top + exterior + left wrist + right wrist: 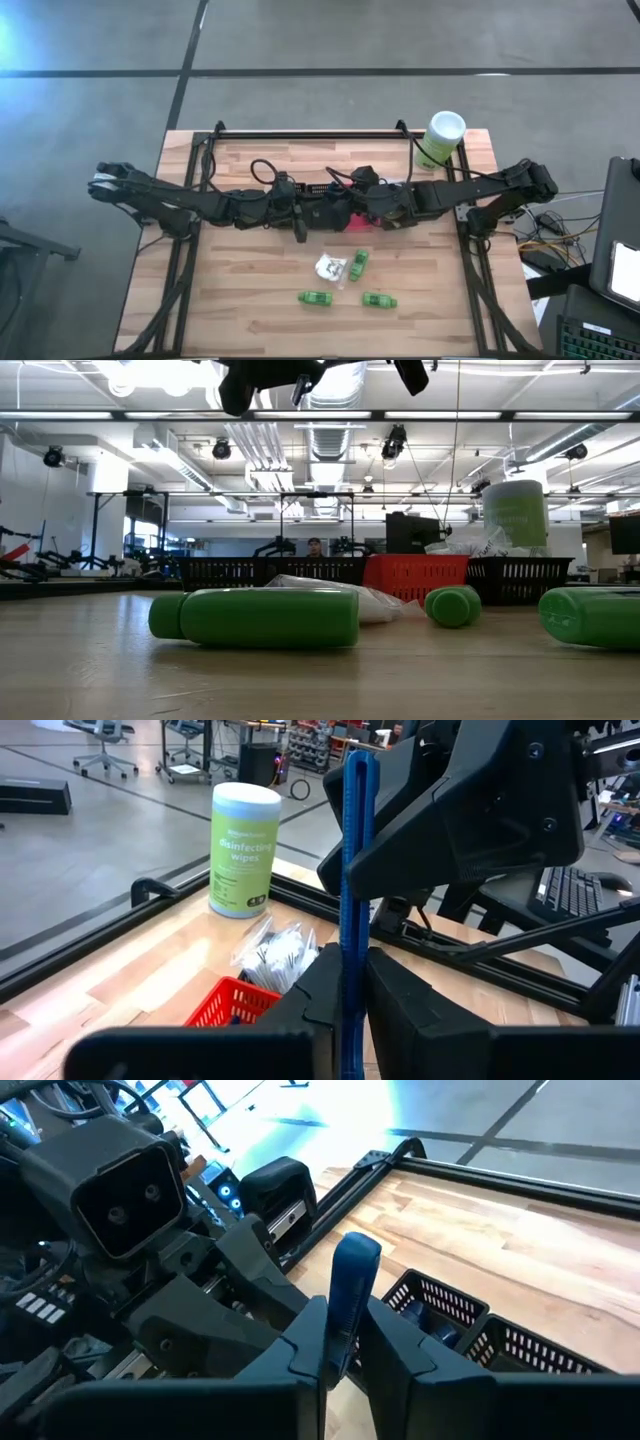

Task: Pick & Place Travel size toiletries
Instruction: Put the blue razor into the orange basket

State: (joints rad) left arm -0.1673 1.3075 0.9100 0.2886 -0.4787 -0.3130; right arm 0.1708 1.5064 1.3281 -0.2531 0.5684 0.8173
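Both claws, left (345,1005) and right (340,1350), clamp one blue stick (355,870), upright between them.

Robotics lab: exposed ceiling ducts (330,435), strip lights, concrete floor (400,35), office chairs (95,740)

You see bright green bottles (317,298) on the pale wood-grain desk (240,290) (a blue stick (354,900), a red basket (235,1003)).
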